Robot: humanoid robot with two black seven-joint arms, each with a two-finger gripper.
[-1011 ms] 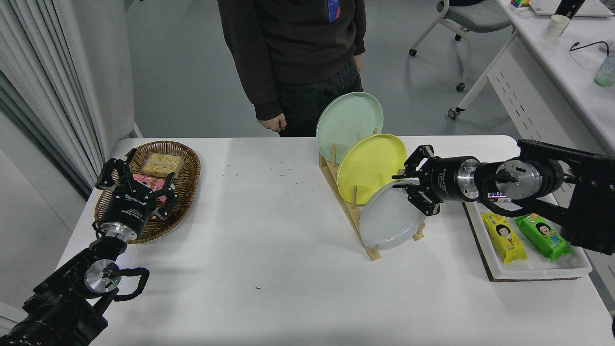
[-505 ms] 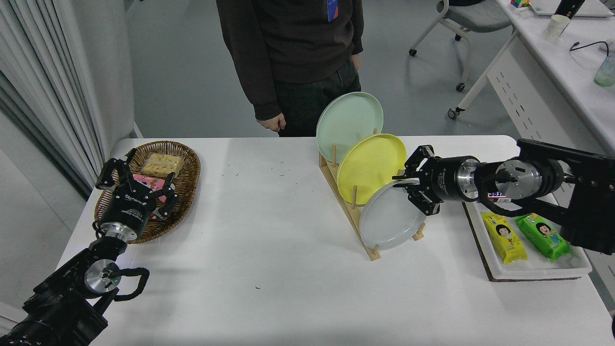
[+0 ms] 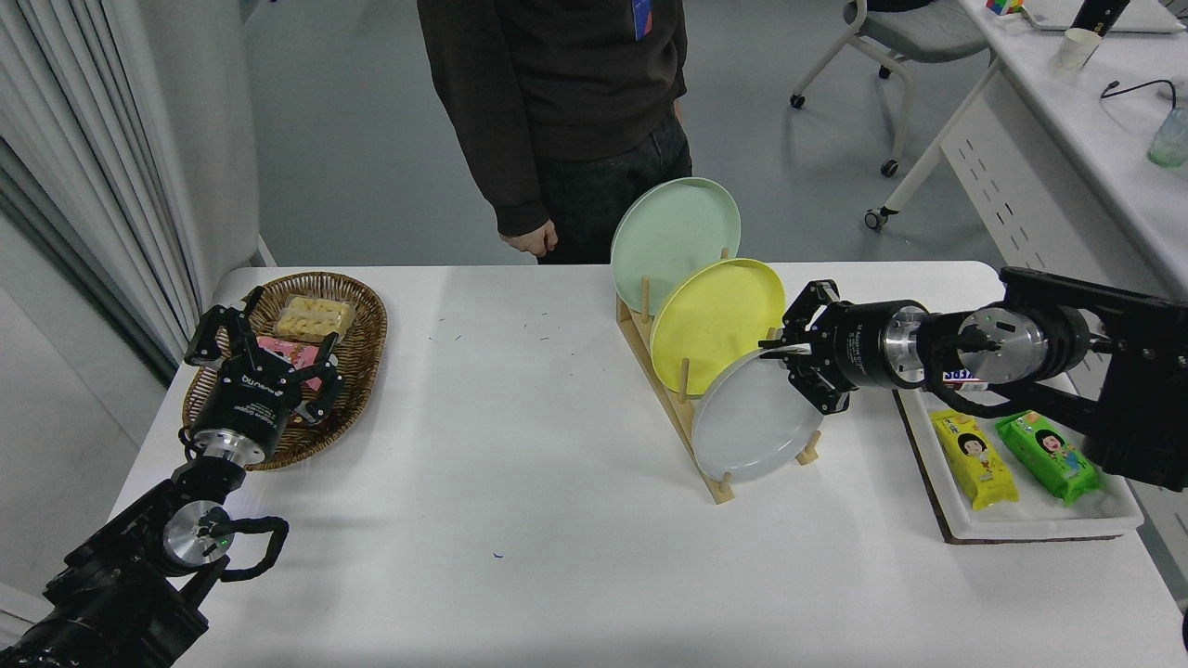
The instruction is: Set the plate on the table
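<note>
The pale grey plate [image 3: 747, 422] leans in the front slot of a wooden rack [image 3: 719, 489] on the white table [image 3: 520, 464], right of centre. My right gripper [image 3: 778, 354] comes in from the right and is shut on the plate's upper right rim. Behind the grey plate in the same rack stand a yellow plate [image 3: 715, 320] and a mint green plate [image 3: 673, 232]. My left gripper [image 3: 264, 348] is parked at the lower left, open and empty.
A wicker basket [image 3: 362, 325] with snacks sits under the left gripper. A white tray [image 3: 1021, 529] with yellow and green snack packs lies at the right edge, under my right arm. A person [image 3: 557, 93] stands at the far side.
The grey plate has stayed in about the same place in the rack with my right gripper on its rim. The person's hand stayed in about the same place.
</note>
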